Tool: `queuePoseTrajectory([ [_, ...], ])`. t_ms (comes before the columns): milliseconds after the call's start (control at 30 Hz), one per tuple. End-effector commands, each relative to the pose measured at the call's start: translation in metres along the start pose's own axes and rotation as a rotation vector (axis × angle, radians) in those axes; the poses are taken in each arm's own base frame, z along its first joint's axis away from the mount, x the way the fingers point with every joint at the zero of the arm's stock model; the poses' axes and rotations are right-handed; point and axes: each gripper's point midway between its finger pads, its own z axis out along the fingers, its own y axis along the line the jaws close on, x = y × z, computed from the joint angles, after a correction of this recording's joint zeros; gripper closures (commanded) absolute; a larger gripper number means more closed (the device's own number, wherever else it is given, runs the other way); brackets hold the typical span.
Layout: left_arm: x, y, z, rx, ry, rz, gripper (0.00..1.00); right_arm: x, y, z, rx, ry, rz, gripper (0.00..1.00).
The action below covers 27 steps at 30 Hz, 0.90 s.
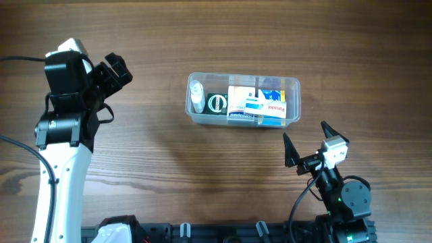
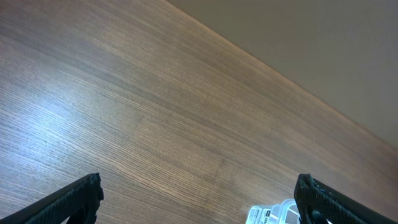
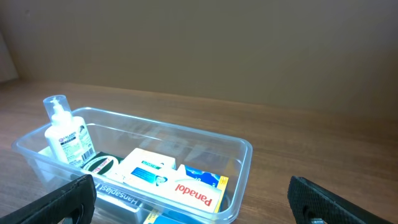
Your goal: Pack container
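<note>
The clear plastic container [image 1: 291, 84] sits on the table right of centre. It holds a small white pump bottle [image 1: 196, 95], a green and white tape roll [image 1: 217, 103], a Panadol box [image 1: 275, 104] and other medicine boxes. In the right wrist view the container [image 3: 244, 149] lies just ahead, with the bottle [image 3: 67, 135] at its left end and the Panadol box [image 3: 198, 193]. My right gripper [image 1: 307, 144] is open and empty, just in front of the container. My left gripper [image 1: 116, 71] is open and empty, far to the left; the bottle's end of the container [image 2: 268, 214] peeks in its view.
The wooden table [image 1: 148, 148] surrounds the container. A black rail with clips [image 1: 223, 233] runs along the front edge. A black cable [image 1: 20, 59] trails at the far left.
</note>
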Motion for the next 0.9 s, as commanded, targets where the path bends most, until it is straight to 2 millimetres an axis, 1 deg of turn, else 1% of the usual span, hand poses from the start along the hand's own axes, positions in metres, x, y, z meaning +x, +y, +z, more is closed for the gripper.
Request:
queuePoseTrajectory([
  [0,-0.003,-0.001,-0.001,0.008,-0.006,0.002,0.0,-0.002,0.002,-0.001,-0.014,-0.012,-0.018,0.0],
  [467,-0.004,-0.001,-0.001,0.008,-0.007,0.002,0.0,-0.002,0.002,-0.001,-0.014,-0.012,-0.018,0.0],
  [533,-0.007,-0.003,-0.009,0.018,-0.027,0.003,0.0,-0.002,0.002,-0.001,-0.014,-0.012,-0.018,0.0],
  [633,-0.021,-0.011,-0.039,0.058,-0.106,0.005,0.0,-0.002,0.002,-0.001,-0.014,-0.012,-0.018,0.0],
  [700,-0.031,-0.017,-0.067,0.095,-0.178,0.007,0.0,-0.002,0.002,-0.001,-0.014,-0.012,-0.018,0.0],
  [800,-0.045,-0.025,-0.123,0.164,-0.316,0.01,0.0,-0.002,0.002,-0.001,-0.014,-0.012,-0.018,0.0],
  [833,-0.047,-0.027,-0.137,0.181,-0.348,0.011,0.0,-0.002,0.002,-0.001,-0.014,-0.012,-0.018,0.0],
  [867,-0.05,-0.029,-0.16,0.21,-0.405,0.013,0.0,-0.002,0.002,-0.001,-0.014,-0.012,-0.018,0.0],
])
